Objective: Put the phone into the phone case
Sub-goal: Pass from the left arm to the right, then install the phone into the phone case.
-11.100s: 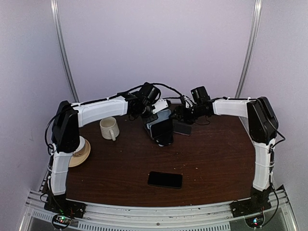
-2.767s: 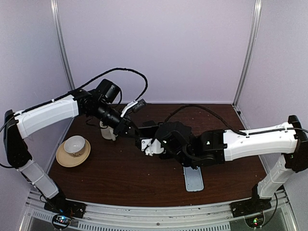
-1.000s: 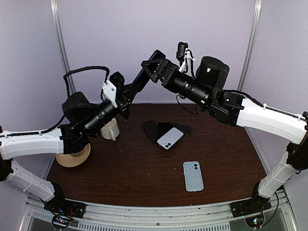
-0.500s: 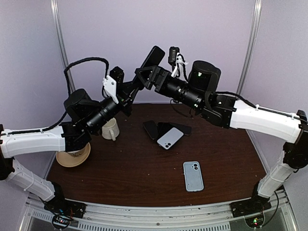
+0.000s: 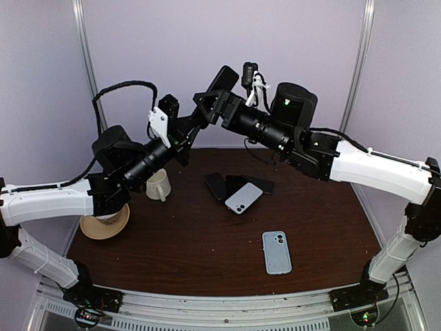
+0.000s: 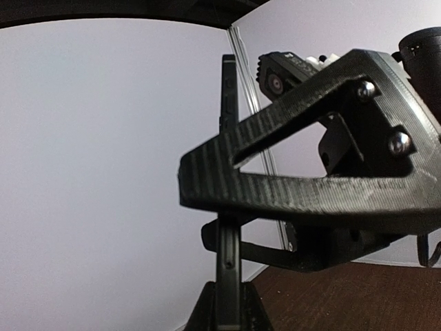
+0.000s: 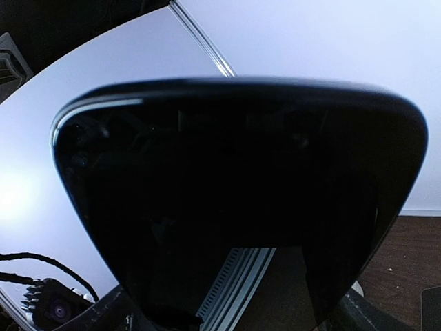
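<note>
A black phone (image 5: 223,77) hangs high above the table, between both arms. My left gripper (image 5: 199,118) is shut on its lower end; in the left wrist view the phone (image 6: 229,138) stands edge-on, rising out of that gripper (image 6: 228,307). My right gripper (image 5: 212,96) reaches in from the right, its jaws wide across the phone's width and pressed on both long edges. One of its fingers (image 6: 310,172) crosses in front of the phone. The dark screen (image 7: 241,207) fills the right wrist view. The light blue-grey phone case (image 5: 277,252) lies flat at the table's front right.
A pile of dark and white phones or cases (image 5: 238,192) lies mid-table at the back. A cream mug (image 5: 157,184) stands at the back left. Nearer the left edge is a saucer with a cup (image 5: 105,219). Walls close off three sides.
Over the last second the two grippers have come together in the air. The phone's top end now sticks up above the right gripper. The things on the table have not moved.
</note>
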Available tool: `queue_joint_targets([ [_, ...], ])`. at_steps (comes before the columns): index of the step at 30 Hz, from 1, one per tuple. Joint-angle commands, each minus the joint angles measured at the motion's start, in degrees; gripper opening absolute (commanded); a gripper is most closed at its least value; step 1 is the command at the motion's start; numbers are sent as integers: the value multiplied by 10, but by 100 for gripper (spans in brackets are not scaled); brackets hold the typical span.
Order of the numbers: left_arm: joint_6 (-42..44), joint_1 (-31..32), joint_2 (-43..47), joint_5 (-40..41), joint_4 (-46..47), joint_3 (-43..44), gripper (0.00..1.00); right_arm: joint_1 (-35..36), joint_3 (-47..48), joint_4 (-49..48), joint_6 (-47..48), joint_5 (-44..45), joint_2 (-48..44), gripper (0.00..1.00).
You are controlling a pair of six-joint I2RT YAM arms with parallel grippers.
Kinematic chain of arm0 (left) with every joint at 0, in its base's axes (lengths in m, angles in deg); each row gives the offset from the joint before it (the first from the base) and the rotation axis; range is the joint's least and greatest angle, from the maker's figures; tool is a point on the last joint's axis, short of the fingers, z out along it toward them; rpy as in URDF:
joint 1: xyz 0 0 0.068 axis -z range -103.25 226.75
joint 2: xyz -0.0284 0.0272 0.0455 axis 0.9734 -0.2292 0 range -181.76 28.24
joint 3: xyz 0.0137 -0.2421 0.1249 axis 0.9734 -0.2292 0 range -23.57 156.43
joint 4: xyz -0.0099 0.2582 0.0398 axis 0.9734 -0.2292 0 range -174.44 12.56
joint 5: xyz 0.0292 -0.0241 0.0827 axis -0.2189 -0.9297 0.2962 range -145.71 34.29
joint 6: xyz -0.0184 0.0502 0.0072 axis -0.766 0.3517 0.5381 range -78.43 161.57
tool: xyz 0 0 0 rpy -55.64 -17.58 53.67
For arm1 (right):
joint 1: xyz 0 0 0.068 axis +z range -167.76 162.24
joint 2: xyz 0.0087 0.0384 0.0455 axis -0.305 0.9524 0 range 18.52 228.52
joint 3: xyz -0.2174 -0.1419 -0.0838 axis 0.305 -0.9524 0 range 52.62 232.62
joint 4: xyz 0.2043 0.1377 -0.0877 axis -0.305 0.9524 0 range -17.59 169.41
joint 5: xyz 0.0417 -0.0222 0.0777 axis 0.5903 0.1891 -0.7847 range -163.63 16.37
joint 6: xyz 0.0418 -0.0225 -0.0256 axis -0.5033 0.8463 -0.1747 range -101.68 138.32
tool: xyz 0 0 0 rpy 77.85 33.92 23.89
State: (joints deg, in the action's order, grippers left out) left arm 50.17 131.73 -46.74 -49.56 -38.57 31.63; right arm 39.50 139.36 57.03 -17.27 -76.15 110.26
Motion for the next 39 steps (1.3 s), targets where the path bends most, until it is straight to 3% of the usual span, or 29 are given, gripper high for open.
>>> queue_joint_targets([
  [1,3,3,3,-14,42,27,0,1,24,-1,5,7,2,84],
  [6,0,3,6,-15,39,20,0,1,16,-2,17,15,-5,62],
  [12,-15,3,16,-17,13,14,0,1,6,14,38,29,-22,44],
  [13,-22,3,19,-16,4,11,5,1,5,22,44,41,-26,38],
  [16,-48,2,31,-24,-40,4,53,-1,-3,50,63,56,-42,24],
  [18,-72,3,41,-26,-92,7,76,-3,-6,89,83,74,-56,19],
  [20,-107,2,51,-29,-183,20,89,-5,1,156,111,107,-69,14],
  [22,-131,1,62,-34,-289,40,97,-5,18,248,142,157,-75,10],
  [27,-115,-2,80,-61,-536,93,98,-5,46,435,194,311,-70,5],
  [31,-140,-18,82,-20,-676,126,98,-6,26,489,200,385,-78,4],
  [36,-132,-28,102,1,-701,104,98,-4,-3,540,159,436,-85,0],
  [39,-111,-37,97,10,-706,103,97,0,-54,507,143,429,-100,0],
])
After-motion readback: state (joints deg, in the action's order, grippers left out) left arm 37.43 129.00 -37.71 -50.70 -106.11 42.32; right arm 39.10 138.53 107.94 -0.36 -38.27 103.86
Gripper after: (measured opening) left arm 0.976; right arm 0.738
